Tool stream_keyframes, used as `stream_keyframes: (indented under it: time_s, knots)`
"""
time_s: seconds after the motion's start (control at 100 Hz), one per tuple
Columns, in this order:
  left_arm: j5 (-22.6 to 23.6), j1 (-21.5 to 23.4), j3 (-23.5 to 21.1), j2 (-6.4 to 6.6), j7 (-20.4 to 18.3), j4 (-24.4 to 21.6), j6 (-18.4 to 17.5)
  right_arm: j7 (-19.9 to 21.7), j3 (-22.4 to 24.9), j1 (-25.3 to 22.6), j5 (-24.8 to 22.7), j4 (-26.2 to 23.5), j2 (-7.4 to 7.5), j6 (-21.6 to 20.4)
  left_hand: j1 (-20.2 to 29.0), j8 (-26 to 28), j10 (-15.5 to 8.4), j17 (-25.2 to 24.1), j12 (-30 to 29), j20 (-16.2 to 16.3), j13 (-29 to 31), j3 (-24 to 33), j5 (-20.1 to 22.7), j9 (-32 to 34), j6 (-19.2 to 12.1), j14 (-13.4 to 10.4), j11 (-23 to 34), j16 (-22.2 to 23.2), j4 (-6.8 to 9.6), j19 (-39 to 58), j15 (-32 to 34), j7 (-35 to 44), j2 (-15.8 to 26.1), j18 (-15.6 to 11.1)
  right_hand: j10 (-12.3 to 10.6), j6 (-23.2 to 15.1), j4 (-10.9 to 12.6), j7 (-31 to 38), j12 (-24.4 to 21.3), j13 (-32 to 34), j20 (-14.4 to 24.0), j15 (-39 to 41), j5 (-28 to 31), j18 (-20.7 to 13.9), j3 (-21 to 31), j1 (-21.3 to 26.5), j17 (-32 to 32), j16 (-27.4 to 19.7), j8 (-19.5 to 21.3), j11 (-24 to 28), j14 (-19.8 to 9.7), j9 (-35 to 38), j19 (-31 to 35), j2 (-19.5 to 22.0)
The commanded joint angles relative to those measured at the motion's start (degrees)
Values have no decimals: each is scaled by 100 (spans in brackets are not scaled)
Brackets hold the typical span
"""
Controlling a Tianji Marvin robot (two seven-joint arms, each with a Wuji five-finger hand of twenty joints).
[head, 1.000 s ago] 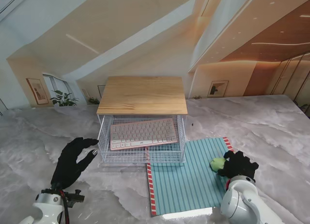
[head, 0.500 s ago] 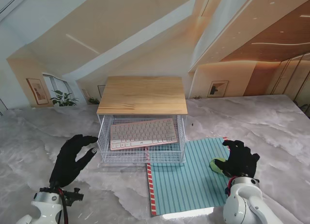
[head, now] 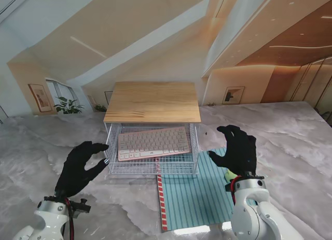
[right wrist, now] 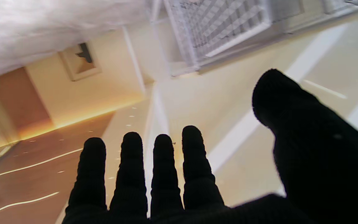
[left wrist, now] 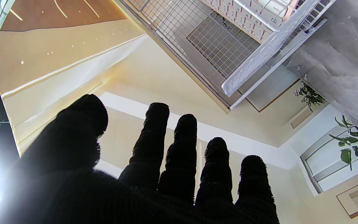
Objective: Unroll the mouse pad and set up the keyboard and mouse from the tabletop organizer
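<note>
Two black knit hands (head: pixel 80 167) (head: pixel 238 149) flank white wire organizer (head: pixel 152 165).

- Your left hand (head: pixel 80 167) wears a black knitted glove; the ribbed weave shows on its fingers (left wrist: pixel 182 149) in the wrist view.
- Below that glove you have a black wrist collar with small fittings, a thin red cable running down beside it, then a rounded glossy white arm shell (head: pixel 49 222).
- Your right hand (head: pixel 237 149) is gloved in the same black knit.
- Its wrist carries a black band with a red cable, above a smooth white forearm casing (head: pixel 254 214).
</note>
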Motion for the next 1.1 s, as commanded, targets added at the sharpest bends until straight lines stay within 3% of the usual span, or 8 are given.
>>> stream_keyframes:
  time_s: [0.0, 0.23, 0.61, 0.92, 1.09]
  knots:
    - [-2, -9, 37, -4, -101, -78, 22, 112, -151, 200, 5, -176, -37, -138, 18, -35, -44, -44, -7, 7, -210, 100, -127, -183, 10, -149, -6, -35, 124, -13, -89, -82, -93, -132, -58, 72, 28, -143, 26, 193, -177, -129, 191, -256, 152, -118, -4, -89, -97, -65, -182, 110, -30, 122]
    - [19, -51, 81, 12, -172, -116, 158, 470, -798, 958, 386, 55, -31, -610, -5, -35, -53, -43, -9, -6, -210, 111, -154, -214, 18, -153, -9, -32, 117, -13, -109, -96, -82, -135, -30, 53, 45, -176, -33, 708, -393, -300, 528, -162, 411, -135, 462, -168, -204, -327, -139, 656, 273, 248]
    - [17, -101, 110, 34, -291, -119, 285, 856, -2327, 2375, 1196, 1072, -198, -798, -24, -32, -38, -48, -11, -12, -211, 123, -196, -241, 16, -157, -15, -21, 102, -6, -131, -105, -118, -121, 0, 69, 56, -289, -37, 911, -487, -341, 817, -46, 362, -13, 490, -177, -254, -459, -67, 945, 272, 722]
    - [119, -208, 104, 77, -479, -121, 542, 1003, -3153, 3298, 1774, 1847, -454, -583, 2, -56, -36, -46, -7, -7, -214, 151, -284, -304, 97, -150, -18, -14, 111, 6, -145, -160, -283, -96, 22, 84, 77, -368, -29, 991, -547, -333, 978, -82, 320, 130, 482, -168, -255, -498, -41, 1083, 258, 1105]
    - [267, -295, 136, 117, -660, -155, 977, 1098, -3342, 3558, 2023, 2116, -551, -423, 17, -95, -14, -76, -13, -20, -245, 165, -387, -443, 168, -138, -49, -47, 121, -23, -228, -251, -446, -104, 25, 83, 82, -388, -18, 966, -580, -320, 991, -81, 284, 122, 441, -157, -240, -502, -40, 1072, 269, 1121]
